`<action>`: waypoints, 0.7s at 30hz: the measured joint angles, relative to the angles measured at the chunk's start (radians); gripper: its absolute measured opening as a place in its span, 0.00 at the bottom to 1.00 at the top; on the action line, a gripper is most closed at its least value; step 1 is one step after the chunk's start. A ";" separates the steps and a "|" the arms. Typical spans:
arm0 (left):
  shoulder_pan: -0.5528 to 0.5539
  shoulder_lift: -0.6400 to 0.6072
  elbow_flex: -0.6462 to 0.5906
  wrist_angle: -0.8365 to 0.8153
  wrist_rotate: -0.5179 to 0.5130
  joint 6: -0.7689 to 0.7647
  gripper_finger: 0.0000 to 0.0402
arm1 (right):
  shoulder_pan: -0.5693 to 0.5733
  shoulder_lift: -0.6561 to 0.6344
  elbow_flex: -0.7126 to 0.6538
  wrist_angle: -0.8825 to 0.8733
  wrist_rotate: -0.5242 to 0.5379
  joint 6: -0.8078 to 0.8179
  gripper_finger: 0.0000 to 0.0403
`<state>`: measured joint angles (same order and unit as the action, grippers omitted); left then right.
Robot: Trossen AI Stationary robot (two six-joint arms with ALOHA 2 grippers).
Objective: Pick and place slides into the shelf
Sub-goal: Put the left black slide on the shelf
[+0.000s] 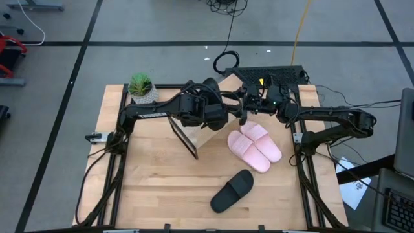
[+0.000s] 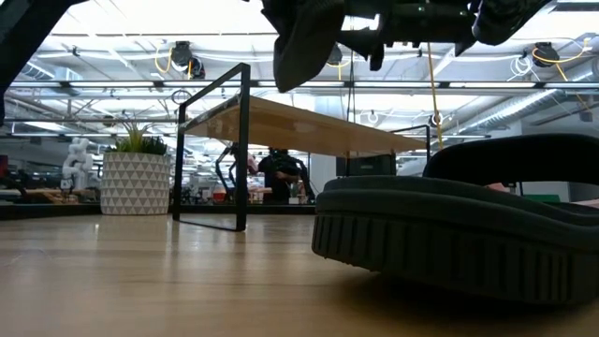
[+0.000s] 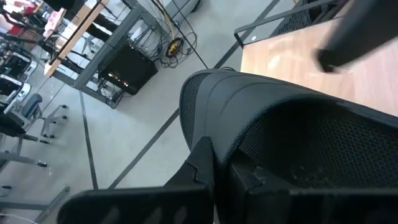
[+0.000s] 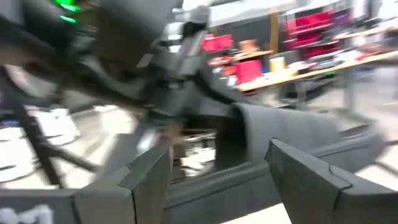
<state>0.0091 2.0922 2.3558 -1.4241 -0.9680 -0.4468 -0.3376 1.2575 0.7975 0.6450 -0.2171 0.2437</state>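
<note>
- Black foam fills my left wrist view: the left gripper is clamped shut on a black slide, held up in the air over the shelf at the back of the table.
- The right gripper has its fingers partly open with the black slide in view between them; it sits just beside the held slide, close to the left gripper, above the shelf's far end.
- From the high view the two arms meet near the middle rear of the table, so it looks like a handover or a two-handed placing, though I cannot tell which.
- Progress, as I judge it: no slide is resting on the shelf board that I can see, so nothing is placed yet; this black one is the first on its way.
- Left to do: the pale pink pair lies side by side on the table just right of the shelf, and the other black slide lies alone nearer the front edge.
- Around: a potted plant stands at the back left corner, well clear of the work.
- In the way: chiefly the arms themselves, crowded over the shelf; the pink pair lies close under the right arm.
</note>
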 joint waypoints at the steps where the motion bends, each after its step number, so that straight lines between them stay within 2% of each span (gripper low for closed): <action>1: 0.002 0.000 0.000 0.005 0.000 0.001 0.00 | 0.002 0.000 0.000 -0.003 0.038 -0.019 0.63; 4: 0.004 0.000 0.000 0.019 -0.002 0.021 0.00 | 0.006 0.000 0.000 -0.001 0.109 -0.061 0.62; 15: 0.008 0.000 0.000 0.077 -0.002 0.086 0.00 | 0.006 0.000 0.002 -0.040 0.125 -0.106 0.62; 21: 0.021 0.000 0.000 0.065 -0.002 0.082 0.00 | 0.006 0.000 0.072 -0.174 0.150 -0.183 0.62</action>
<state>0.0303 2.0922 2.3558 -1.3590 -0.9699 -0.3648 -0.3317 1.2575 0.8695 0.4710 -0.0674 0.0602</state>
